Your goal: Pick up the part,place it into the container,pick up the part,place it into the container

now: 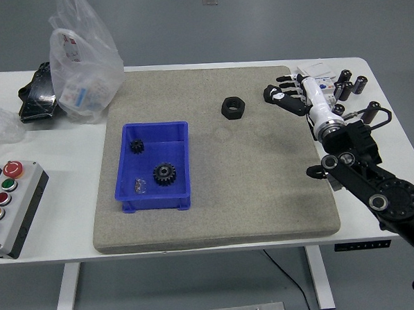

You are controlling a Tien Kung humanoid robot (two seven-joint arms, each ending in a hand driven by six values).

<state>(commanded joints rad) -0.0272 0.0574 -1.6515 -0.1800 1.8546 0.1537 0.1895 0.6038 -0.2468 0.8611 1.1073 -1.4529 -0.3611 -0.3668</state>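
Two black hex nuts lie on the grey mat (216, 196). The larger nut (233, 107) sits near the mat's middle back. The smaller nut (269, 93) lies at the back right, partly covered by my right hand (286, 97). That hand reaches in from the right with its fingers spread over and beside the small nut, and I see no closed grasp. The blue container (180, 139) stands on the mat's left half and holds a large gear (165, 174), a small gear (136, 147) and a small clear piece (140, 186).
A clear plastic bag (84, 57) and a black object (37, 94) stand at the back left. A button box (8, 207) sits at the left front edge. White electrical parts (321, 71) and dark cylinders (349, 83) lie right of the mat.
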